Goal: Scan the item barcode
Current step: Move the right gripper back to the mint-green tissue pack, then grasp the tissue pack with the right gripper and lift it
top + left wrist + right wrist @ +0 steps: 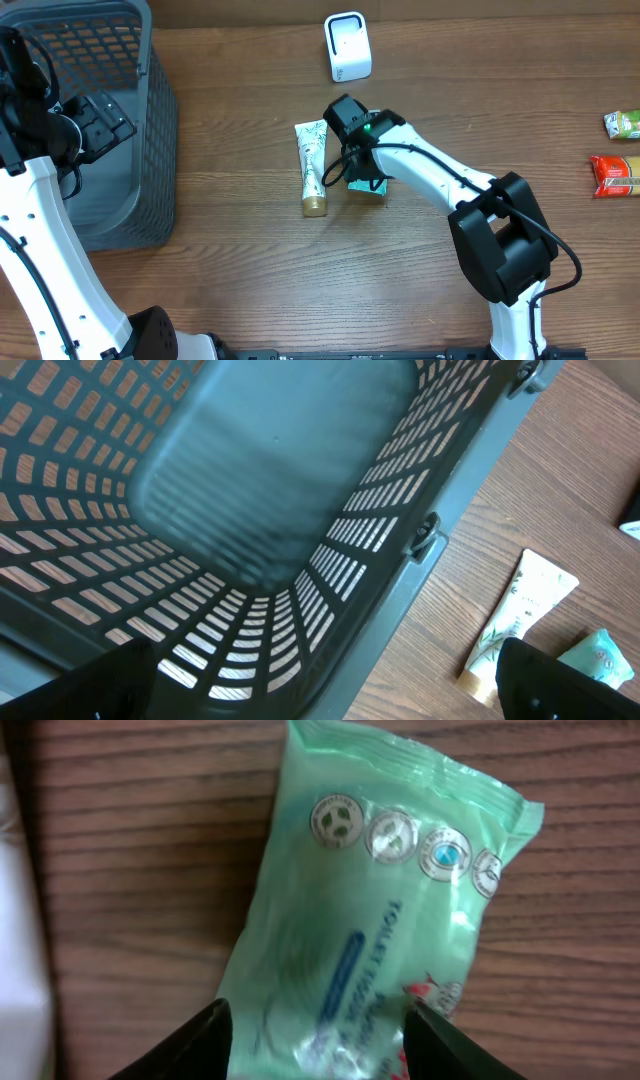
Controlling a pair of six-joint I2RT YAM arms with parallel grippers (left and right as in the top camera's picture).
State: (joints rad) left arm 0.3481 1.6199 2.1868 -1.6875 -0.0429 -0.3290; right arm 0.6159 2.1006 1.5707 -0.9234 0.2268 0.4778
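A green tissue pack (370, 900) lies flat on the wooden table, printed side up. My right gripper (315, 1040) stands over its near end with a dark finger on each side, jaws apart and not pinching it. From above, that gripper (355, 165) sits over the pack (372, 186) at the table's middle. No barcode shows on the pack's visible face. A white scanner (347, 46) stands at the back. My left gripper (100, 120) hangs open over the grey basket (150, 150), holding nothing.
A white tube with a gold cap (313, 165) lies just left of the pack. Two snack packets (622, 123) (614, 176) rest at the right edge. In the left wrist view, the basket's slotted wall (270, 480) fills most of the frame.
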